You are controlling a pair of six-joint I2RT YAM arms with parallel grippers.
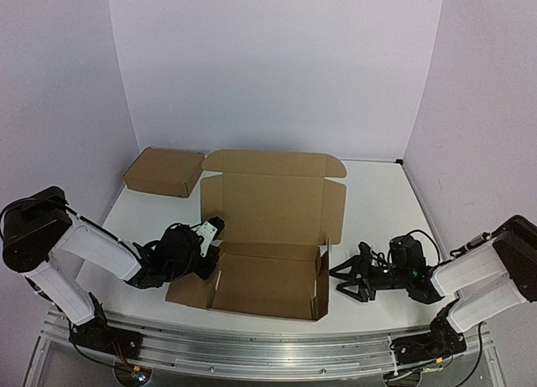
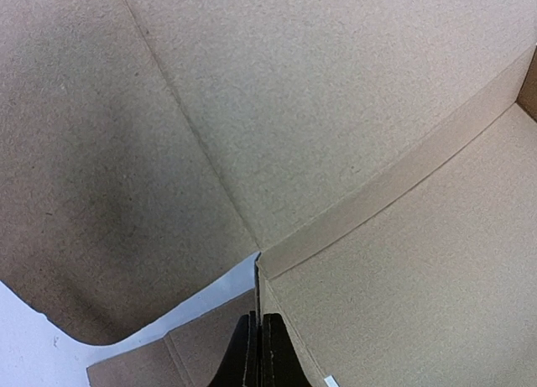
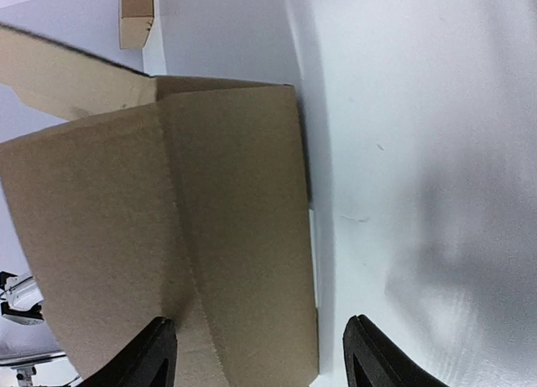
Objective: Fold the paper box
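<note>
The paper box [image 1: 273, 236] lies open in the middle of the table, only its right side wall raised and its round-cornered lid panel standing up at the back. My left gripper [image 1: 216, 258] is at the box's left side. In the left wrist view that gripper [image 2: 258, 358] is shut on the thin upright edge of the paper box [image 2: 352, 152]. My right gripper [image 1: 337, 283] hovers just right of the right wall, open. In the right wrist view its fingers [image 3: 159, 358] stand wide apart in front of the outer side of the paper box [image 3: 218, 236], apart from it.
A second, ready-made shallow brown box [image 1: 164, 170] sits at the back left, also seen as the small brown box [image 3: 136, 13] in the right wrist view. White table [image 1: 377, 202] surface lies to the right of the box, with walls behind and at both sides.
</note>
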